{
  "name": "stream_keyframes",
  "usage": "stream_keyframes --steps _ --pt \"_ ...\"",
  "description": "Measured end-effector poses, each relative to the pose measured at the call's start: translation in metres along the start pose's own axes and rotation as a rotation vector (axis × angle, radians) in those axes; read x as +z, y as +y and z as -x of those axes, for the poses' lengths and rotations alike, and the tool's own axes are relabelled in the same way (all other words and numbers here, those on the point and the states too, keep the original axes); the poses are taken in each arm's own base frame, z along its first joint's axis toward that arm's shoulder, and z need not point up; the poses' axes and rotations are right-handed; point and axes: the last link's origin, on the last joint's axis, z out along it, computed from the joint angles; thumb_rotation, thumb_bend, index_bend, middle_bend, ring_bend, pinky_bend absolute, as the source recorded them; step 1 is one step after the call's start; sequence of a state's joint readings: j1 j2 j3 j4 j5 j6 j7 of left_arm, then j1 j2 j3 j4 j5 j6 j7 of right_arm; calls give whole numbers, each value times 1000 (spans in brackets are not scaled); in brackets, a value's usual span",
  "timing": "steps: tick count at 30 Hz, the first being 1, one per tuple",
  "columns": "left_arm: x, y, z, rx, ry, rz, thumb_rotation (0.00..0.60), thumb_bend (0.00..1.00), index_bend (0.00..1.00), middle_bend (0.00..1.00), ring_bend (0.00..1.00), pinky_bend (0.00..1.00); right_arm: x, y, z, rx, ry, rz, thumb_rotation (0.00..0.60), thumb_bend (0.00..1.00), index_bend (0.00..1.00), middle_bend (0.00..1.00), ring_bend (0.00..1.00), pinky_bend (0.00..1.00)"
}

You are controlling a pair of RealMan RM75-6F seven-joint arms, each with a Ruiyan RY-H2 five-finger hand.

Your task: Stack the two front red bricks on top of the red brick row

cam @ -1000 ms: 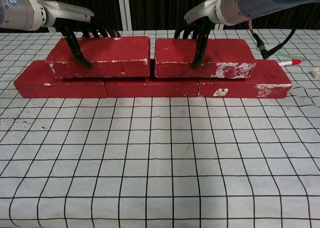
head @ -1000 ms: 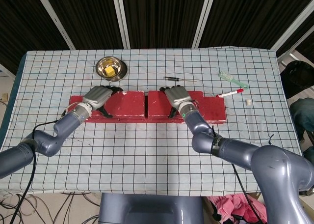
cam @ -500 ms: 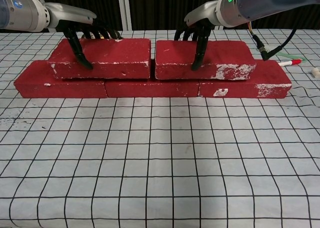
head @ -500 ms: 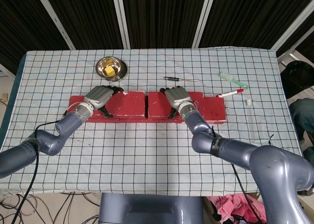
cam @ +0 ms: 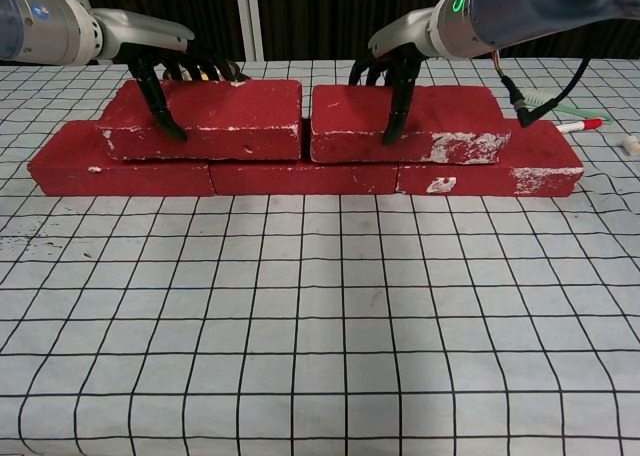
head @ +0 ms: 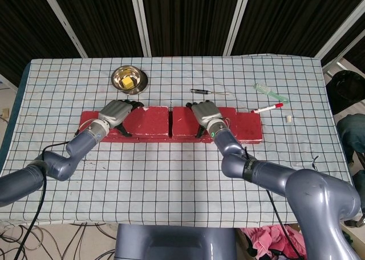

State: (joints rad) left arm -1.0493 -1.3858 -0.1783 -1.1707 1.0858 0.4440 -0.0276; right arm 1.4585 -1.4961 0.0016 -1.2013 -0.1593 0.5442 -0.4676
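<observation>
Three red bricks form a row [cam: 300,176] across the table, also seen from above as the row [head: 248,126]. Two more red bricks lie on top of it, nearly end to end. My left hand [head: 114,113] grips the left upper brick [cam: 215,116] near its left end, the thumb down its front face and the fingers over the back. My right hand [head: 205,113] grips the right upper brick [cam: 445,126] the same way near its left end. In the chest view the left hand [cam: 165,71] and right hand [cam: 395,66] arch over the bricks' tops.
Behind the bricks stand a steel bowl [head: 129,77] with something yellow in it, a screwdriver [head: 208,92], a green brush [head: 269,92], a red-capped marker [head: 267,108] and a small white piece [head: 289,118]. Checked cloth covers the table in front of the row.
Both upper bricks have sunk slightly onto the row, the right one a little more. Both hands keep their grip and have barely shifted.
</observation>
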Motion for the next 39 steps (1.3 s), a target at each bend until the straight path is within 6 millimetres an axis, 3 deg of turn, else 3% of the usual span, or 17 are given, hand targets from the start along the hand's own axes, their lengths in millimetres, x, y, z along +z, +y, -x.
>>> stream_keyframes --steps 16,39 --pt "0 -1 -2 -6 2 -11 600 97 156 198 122 221 3 -4 2 9 -6 -4 600 0 123 166 157 125" --pt "0 -1 -1 4 -24 -18 600 91 150 178 79 177 5 -6 2 10 5 10 600 0 100 126 105 125"
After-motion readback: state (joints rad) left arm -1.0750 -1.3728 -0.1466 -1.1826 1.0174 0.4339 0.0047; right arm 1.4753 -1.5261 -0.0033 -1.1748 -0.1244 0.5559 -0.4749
